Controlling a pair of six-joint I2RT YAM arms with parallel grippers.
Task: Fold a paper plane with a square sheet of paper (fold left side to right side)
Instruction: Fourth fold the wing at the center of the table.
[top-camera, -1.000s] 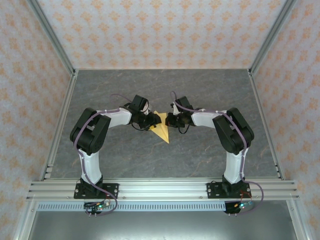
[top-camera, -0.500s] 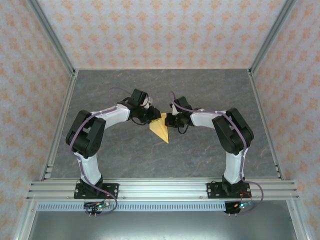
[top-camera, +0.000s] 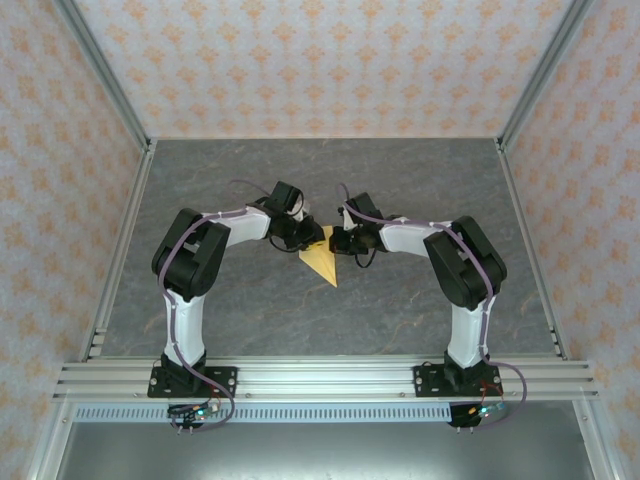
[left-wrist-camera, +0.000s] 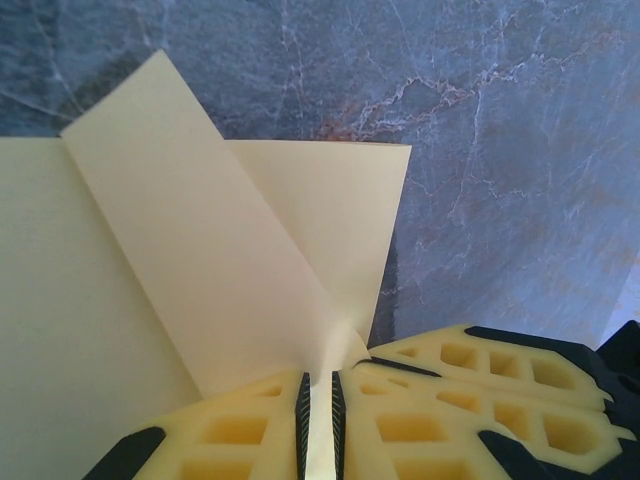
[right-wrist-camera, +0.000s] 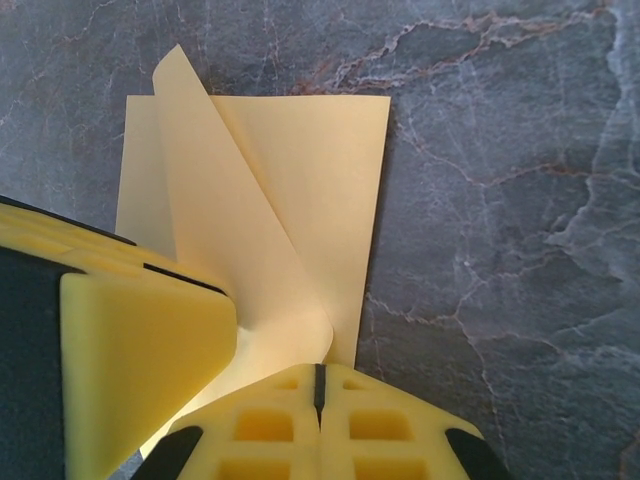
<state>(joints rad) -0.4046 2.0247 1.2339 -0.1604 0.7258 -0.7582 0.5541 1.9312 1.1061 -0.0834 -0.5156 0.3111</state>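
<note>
The square sheet of paper (top-camera: 323, 260) lies mid-table, pale yellow and folded into a pointed shape with its tip toward me. My left gripper (top-camera: 306, 238) is at its far-left corner. In the left wrist view that gripper (left-wrist-camera: 319, 400) is shut on a long flap (left-wrist-camera: 200, 250) raised off the flat layer (left-wrist-camera: 345, 210). My right gripper (top-camera: 338, 242) faces it from the right. Its jaws (right-wrist-camera: 320, 385) are shut on the curled base of the paper (right-wrist-camera: 300, 170). The two grippers nearly touch.
The grey marbled table (top-camera: 430, 180) is bounded by aluminium posts and patterned walls. A metal rail (top-camera: 320, 378) runs along the near edge over both arm bases. Bare tabletop surrounds the paper on all sides.
My left gripper has closed down onto the paper flap, and its arm's elbow has swung in toward the middle. The right gripper and the paper have stayed in place.
</note>
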